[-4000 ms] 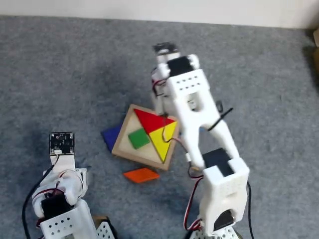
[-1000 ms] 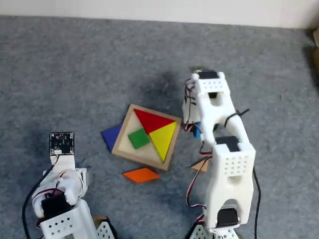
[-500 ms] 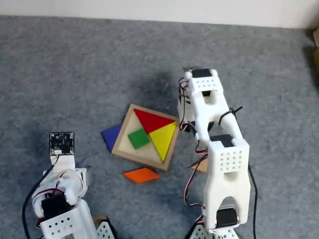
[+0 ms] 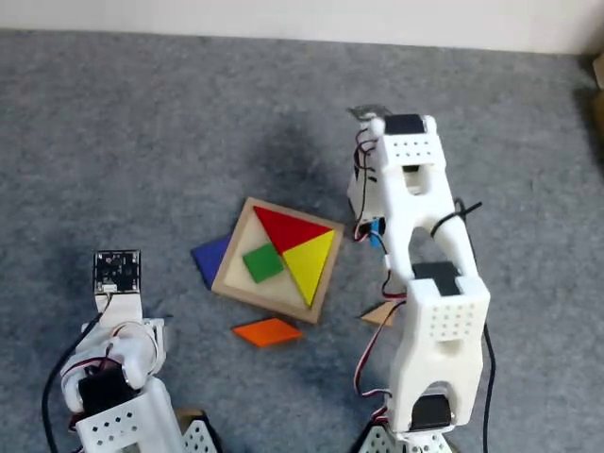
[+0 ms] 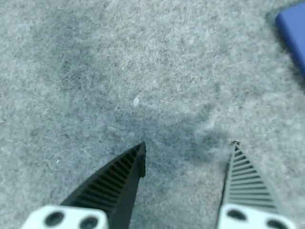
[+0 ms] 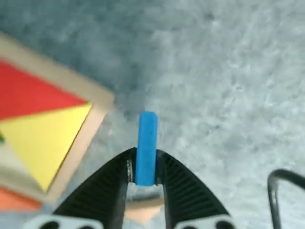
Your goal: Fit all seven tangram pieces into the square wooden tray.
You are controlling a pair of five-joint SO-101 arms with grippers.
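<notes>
Right jaws are clamping a light-blue piece (image 6: 147, 143) edge-on, hovering just beside a corner of the wooden tray (image 6: 88, 131). Left jaws are sitting spread wide over the counter (image 5: 143, 71), dark-blue piece (image 5: 293, 33) ahead of them.

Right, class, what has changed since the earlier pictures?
The right arm swung off the tray to one side; the right end effector holds a light blue piece on edge. The tray, its three pieces, the orange piece, the dark blue piece and the left end effector stayed put.
</notes>
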